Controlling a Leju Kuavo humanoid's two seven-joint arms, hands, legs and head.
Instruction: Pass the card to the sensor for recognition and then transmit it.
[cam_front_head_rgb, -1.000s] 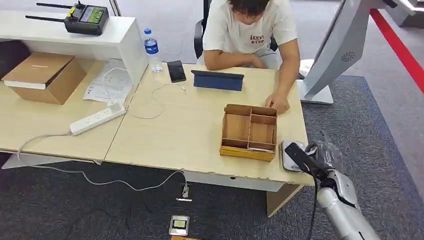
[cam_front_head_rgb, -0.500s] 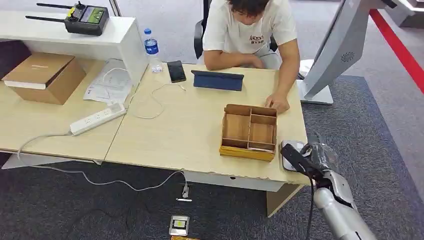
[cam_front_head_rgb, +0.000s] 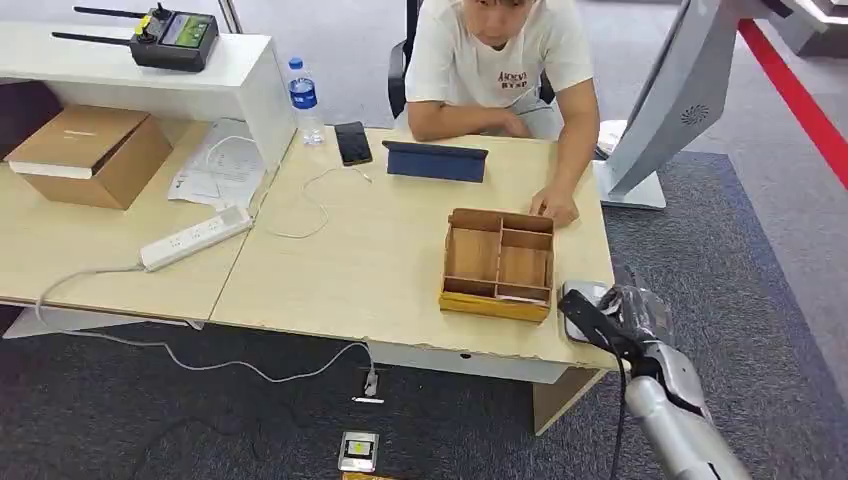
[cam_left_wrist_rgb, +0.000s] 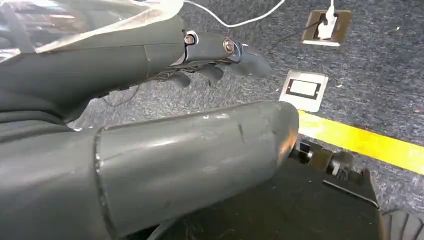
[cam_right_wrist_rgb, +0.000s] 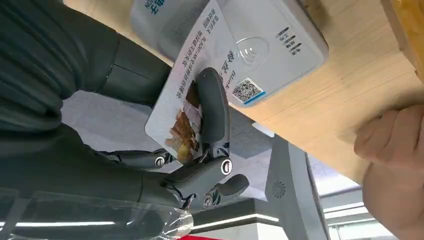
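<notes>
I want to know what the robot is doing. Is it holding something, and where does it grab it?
Yes. The right hand holds a card, pinching it at one end; the other end lies over the white sensor.

The left hand (cam_left_wrist_rgb: 150, 125), thick grey thumb and darker fingers (cam_left_wrist_rgb: 215, 60) apart and holding nothing, hangs above grey carpet (cam_left_wrist_rgb: 380, 65) with a yellow stripe (cam_left_wrist_rgb: 360, 142) and two floor sockets (cam_left_wrist_rgb: 304, 90).
</notes>
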